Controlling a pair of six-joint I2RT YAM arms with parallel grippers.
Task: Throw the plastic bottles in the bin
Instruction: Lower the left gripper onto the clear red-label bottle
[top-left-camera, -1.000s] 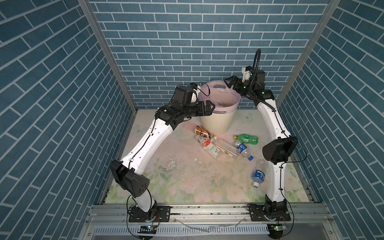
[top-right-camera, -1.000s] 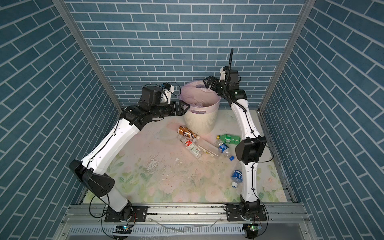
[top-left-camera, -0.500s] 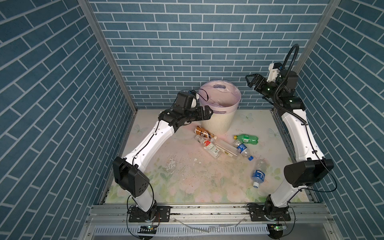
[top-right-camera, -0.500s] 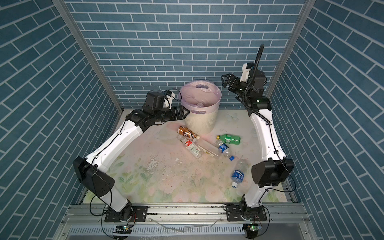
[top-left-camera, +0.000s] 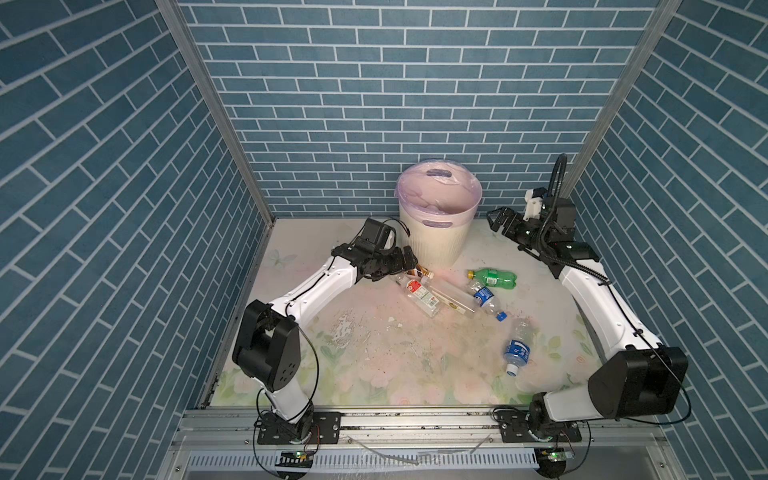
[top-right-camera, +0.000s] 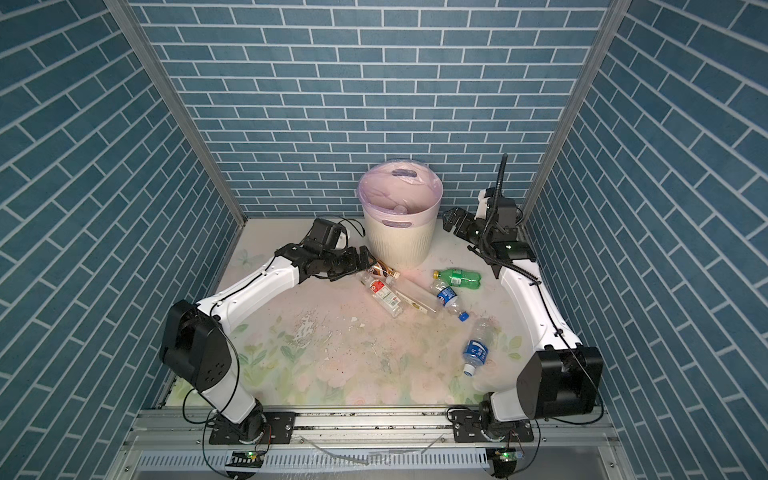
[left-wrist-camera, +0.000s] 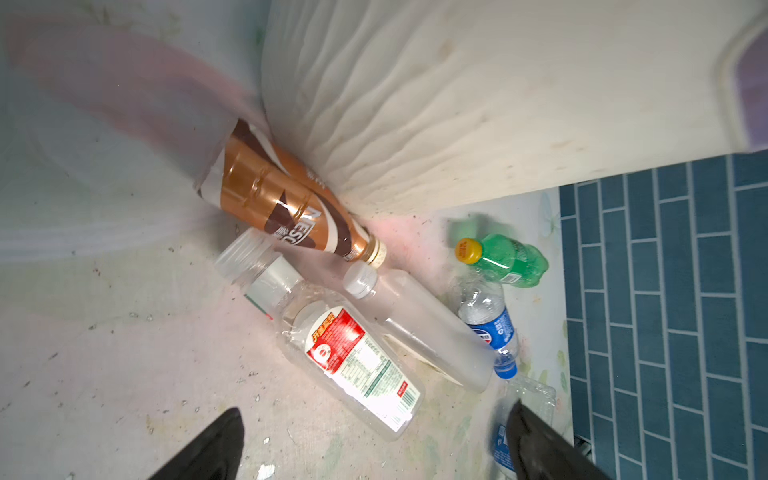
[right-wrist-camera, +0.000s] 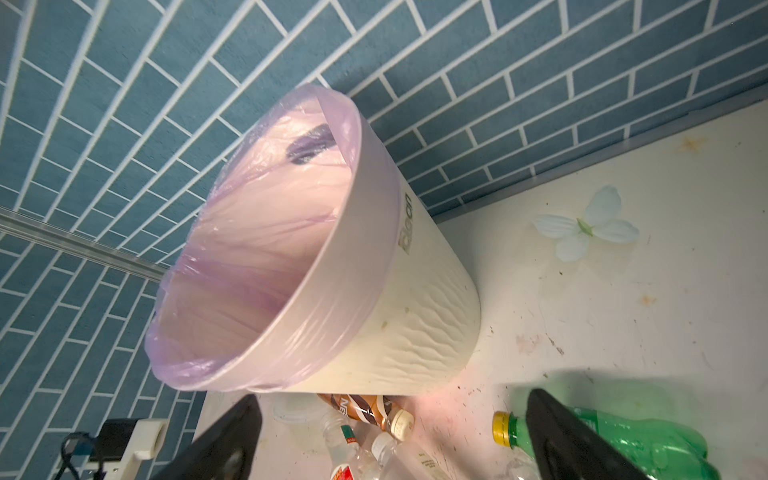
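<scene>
The bin (top-left-camera: 436, 237) (top-right-camera: 397, 245), cream with a lilac liner, stands at the back wall. Several plastic bottles lie in front of it: a brown one (top-left-camera: 422, 272) (left-wrist-camera: 291, 203) against its foot, a clear red-labelled one (top-left-camera: 419, 293) (left-wrist-camera: 353, 353), a frosted one (left-wrist-camera: 424, 328), a blue-capped one (top-left-camera: 486, 297) and a green one (top-left-camera: 492, 278) (right-wrist-camera: 623, 440). Another blue-labelled bottle (top-left-camera: 517, 349) lies apart, nearer the front. My left gripper (top-left-camera: 409, 262) (left-wrist-camera: 374, 409) hangs open and empty low beside the brown bottle. My right gripper (top-left-camera: 496, 218) (right-wrist-camera: 392, 397) is open and empty in the air, right of the bin.
Blue brick walls close in the floral table (top-left-camera: 374, 365) on three sides. The right arm's elbow (top-left-camera: 636, 386) sits low at the front right, the left arm's elbow (top-left-camera: 266, 349) at the front left. Paint flakes dot the middle.
My right gripper has swung away from over the bin to its right and dropped lower. My left gripper has come down from the bin's rim to the bottles. Both stayed open.
</scene>
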